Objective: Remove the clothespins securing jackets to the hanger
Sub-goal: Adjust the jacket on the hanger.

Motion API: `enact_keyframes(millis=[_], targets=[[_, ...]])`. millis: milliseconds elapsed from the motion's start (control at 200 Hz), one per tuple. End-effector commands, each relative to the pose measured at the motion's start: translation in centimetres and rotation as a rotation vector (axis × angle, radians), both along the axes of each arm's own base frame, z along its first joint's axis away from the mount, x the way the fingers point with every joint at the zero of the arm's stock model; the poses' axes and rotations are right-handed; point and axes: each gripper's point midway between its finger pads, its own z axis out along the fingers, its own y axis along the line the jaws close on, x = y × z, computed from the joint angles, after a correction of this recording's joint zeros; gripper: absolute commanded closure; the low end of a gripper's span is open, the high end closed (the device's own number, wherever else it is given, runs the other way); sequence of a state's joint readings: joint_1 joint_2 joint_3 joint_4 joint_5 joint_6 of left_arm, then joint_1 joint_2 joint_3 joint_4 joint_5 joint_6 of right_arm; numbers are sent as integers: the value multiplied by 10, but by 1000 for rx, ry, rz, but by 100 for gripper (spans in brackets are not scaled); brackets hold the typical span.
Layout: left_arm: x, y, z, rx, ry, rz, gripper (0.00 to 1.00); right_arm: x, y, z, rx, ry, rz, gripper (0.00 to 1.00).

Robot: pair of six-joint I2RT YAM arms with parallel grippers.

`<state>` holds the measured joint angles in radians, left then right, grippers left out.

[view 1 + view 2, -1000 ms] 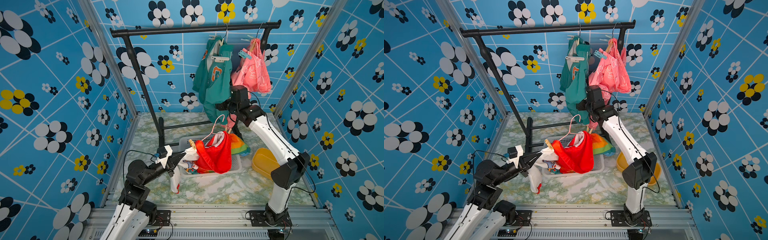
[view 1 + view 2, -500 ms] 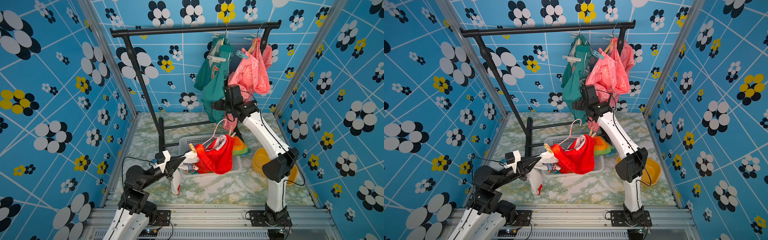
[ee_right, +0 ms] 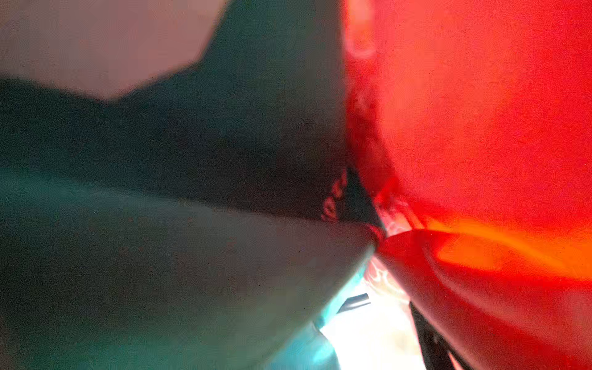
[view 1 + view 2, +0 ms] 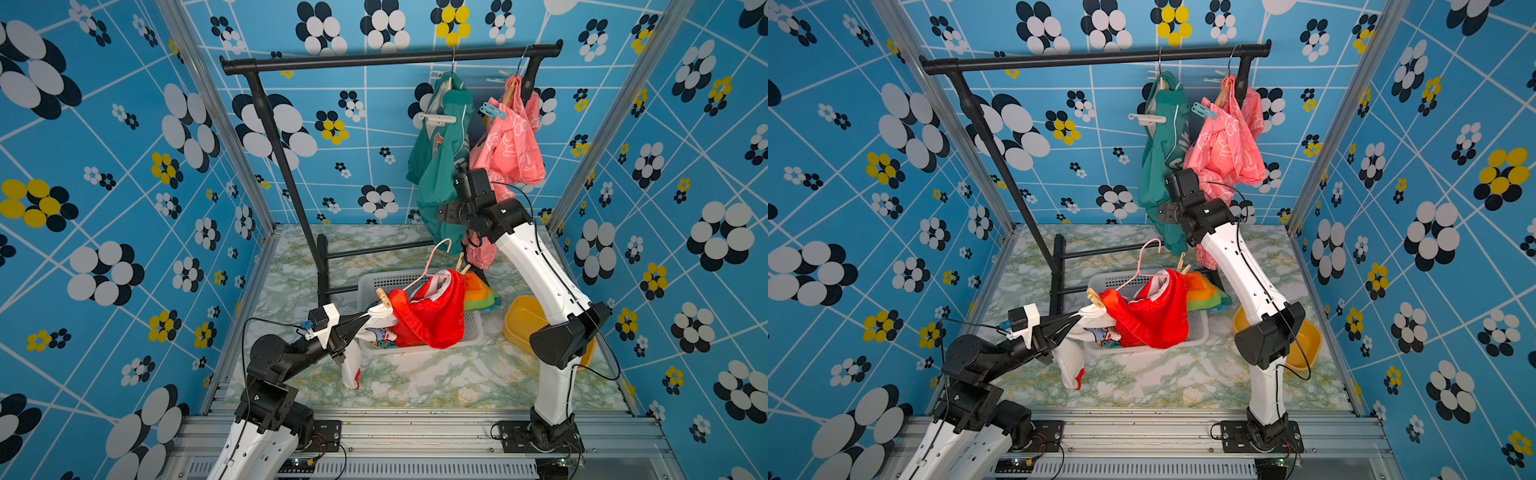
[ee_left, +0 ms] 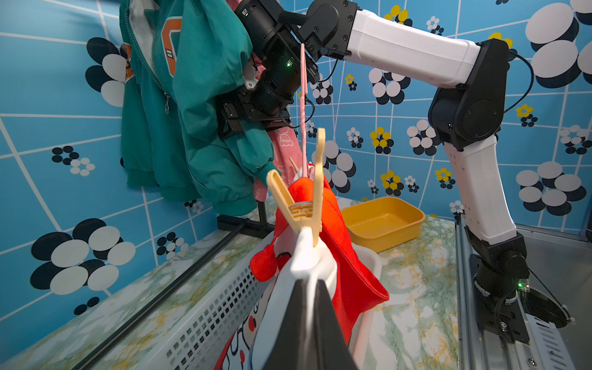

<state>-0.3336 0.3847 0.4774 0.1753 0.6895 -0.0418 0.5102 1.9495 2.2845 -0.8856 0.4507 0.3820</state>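
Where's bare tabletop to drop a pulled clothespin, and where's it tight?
Widest bare marble tabletop: the strip between the white basket and the front rail. Also a narrower patch between the rack post and the left wall. Crowded: the right side, where yellow tub, right arm, green jacket and pink jacket bunch together.

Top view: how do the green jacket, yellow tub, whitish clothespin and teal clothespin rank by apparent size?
1. green jacket
2. yellow tub, partly hidden behind the right arm
3. whitish clothespin and teal clothespin: they look much alike, so tied
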Motion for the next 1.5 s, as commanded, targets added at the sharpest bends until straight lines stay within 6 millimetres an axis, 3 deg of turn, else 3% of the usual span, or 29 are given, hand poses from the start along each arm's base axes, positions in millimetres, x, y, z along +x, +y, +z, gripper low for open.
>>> enact_keyframes(millis=[0,300,560,874,1114,1384,1404,1494], targets=[[0,3,12,-25,-53,17,100,-23,-39,39,-40,-75,-113,2],[11,0,9,-38,-28,21,100,-56,-65,50,-24,-118,-162,1],[10,-7,3,-21,-11,-2,100,-65,-76,26,-74,-61,-196,1],[-1,-32,-5,40,-47,-58,100,-89,-88,10,-34,-63,-207,1],[32,-43,-16,81,-33,13,100,-119,-104,2,-55,-36,-204,1],[60,-51,-16,107,-55,69,100,-140,-102,-34,-42,115,-180,1],[60,-52,-16,112,-57,70,100,-142,-100,-48,-43,151,-169,1],[64,-49,-16,121,-65,96,100,-152,-94,-65,9,215,-151,1]])
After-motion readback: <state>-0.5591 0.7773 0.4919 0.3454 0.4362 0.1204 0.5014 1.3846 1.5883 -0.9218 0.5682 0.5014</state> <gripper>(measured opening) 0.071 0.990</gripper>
